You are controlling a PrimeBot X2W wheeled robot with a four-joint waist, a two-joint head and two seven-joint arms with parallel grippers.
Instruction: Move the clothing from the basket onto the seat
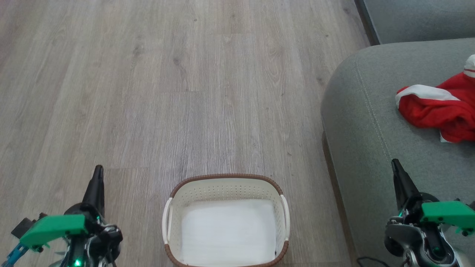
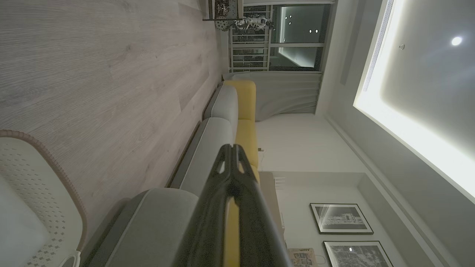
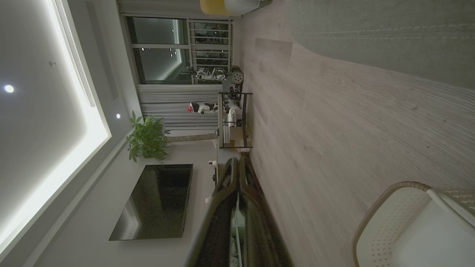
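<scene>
On seat [image 1: 365,111], clothing [image 1: 441,107] beyond right gripper [image 1: 396,164]

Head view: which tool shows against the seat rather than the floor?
The right tool, at lower right, with the grey-green seat behind it; the left tool, at lower left, has wood floor behind it.
</scene>
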